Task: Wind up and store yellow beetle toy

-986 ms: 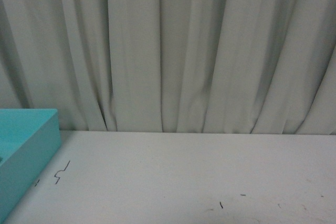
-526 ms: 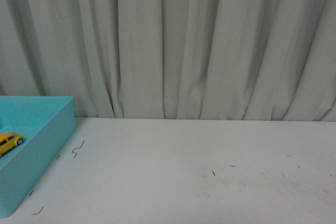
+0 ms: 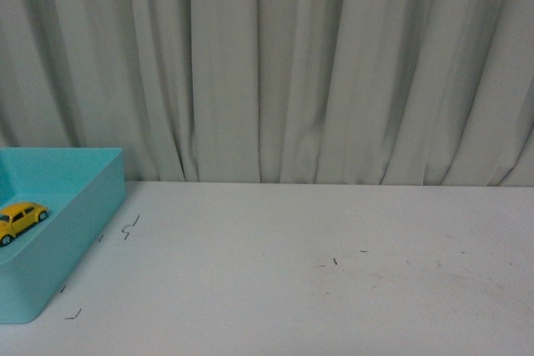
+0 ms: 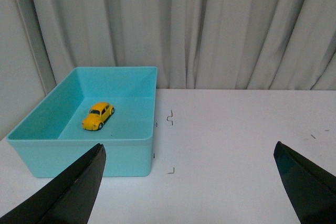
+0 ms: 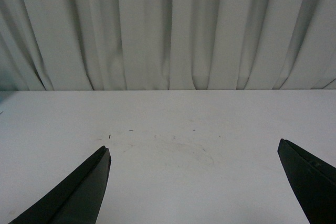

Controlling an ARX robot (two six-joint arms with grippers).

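**A:** Where is the yellow beetle toy (image 4: 98,116) at this point?

**B:** Inside the turquoise storage bin (image 4: 84,153), resting on its floor on its wheels, well apart from the walls. From the left claw (image 4: 189,182) it lies ahead and off toward the claw's left finger; the bin's near wall stands between the claw and the car. The front view shows the same toy (image 3: 21,219) in the bin at the left edge of the table (image 3: 317,281).

**A:** And the claws?

**B:** Both spread wide and holding nothing. The left claw's dark fingertips frame the bin and bare table. The right claw (image 5: 194,182) faces only bare table and the grey curtain (image 5: 168,30); nothing of the task lies ahead of it.

**A:** So is the job finished?

**B:** By my reading, the storing part looks done: the car is in the bin and no claw touches it. Whether it was wound I cannot tell from these views. If it was, nothing seems left except parking the arms.
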